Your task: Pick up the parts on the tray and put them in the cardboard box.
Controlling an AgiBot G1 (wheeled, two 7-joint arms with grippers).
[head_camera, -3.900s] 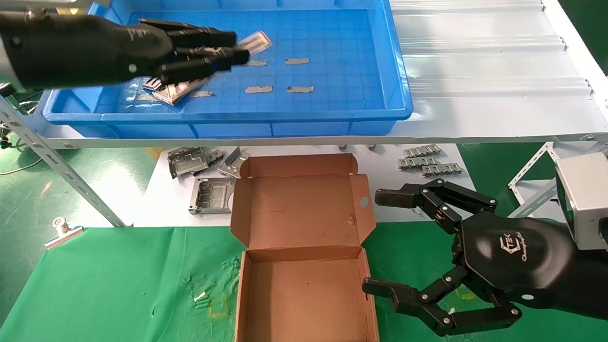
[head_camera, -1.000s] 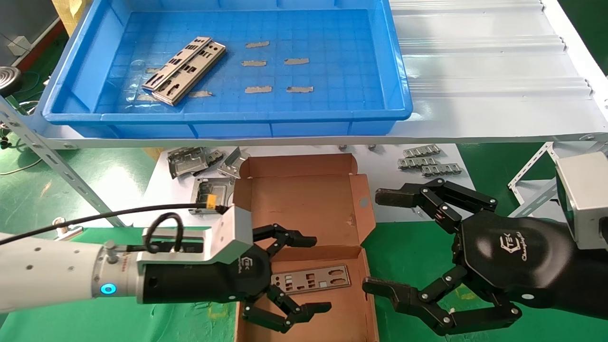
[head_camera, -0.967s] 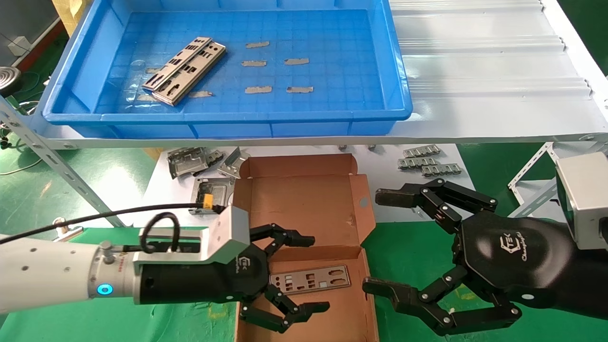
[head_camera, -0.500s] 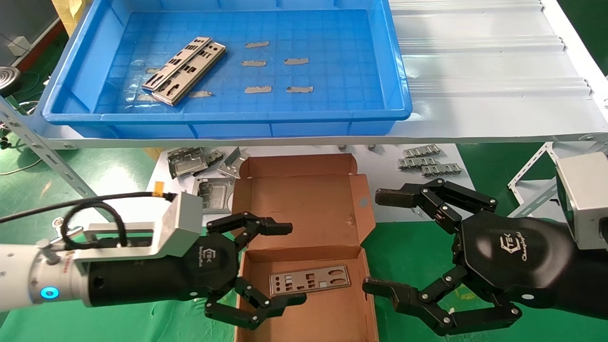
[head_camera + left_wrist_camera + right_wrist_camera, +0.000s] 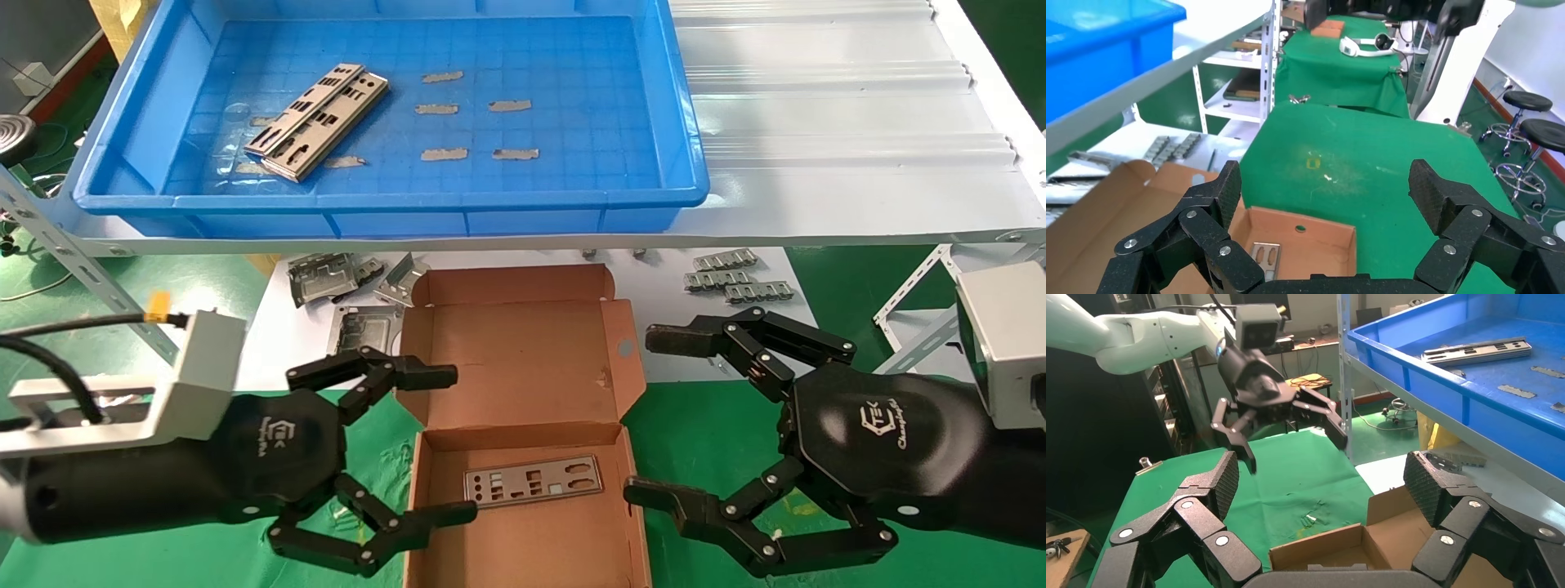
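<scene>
One punched silver part [image 5: 533, 485] lies flat on the floor of the open cardboard box [image 5: 523, 359]. Two more parts [image 5: 319, 118] rest side by side in the blue tray [image 5: 392, 200] on the shelf above. My left gripper [image 5: 455, 444] is open and holds nothing. It hovers at the box's left wall, its fingertips just over the edge. In the left wrist view the left gripper [image 5: 1324, 190] looks across the box [image 5: 1315, 245] at the part [image 5: 1265, 256]. My right gripper [image 5: 645, 415] is open and parked beside the box's right side.
Small grey strips [image 5: 474, 106] are scattered on the tray floor. Bent metal brackets [image 5: 335, 278] and small linked pieces [image 5: 735, 278] lie on the white sheet behind the box. A slanted shelf strut [image 5: 73, 261] stands at the left. Green cloth [image 5: 703, 425] covers the table.
My left gripper carried a part from the tray into the box and let it go. It has since drawn back to the left, open. The right arm has not moved.
</scene>
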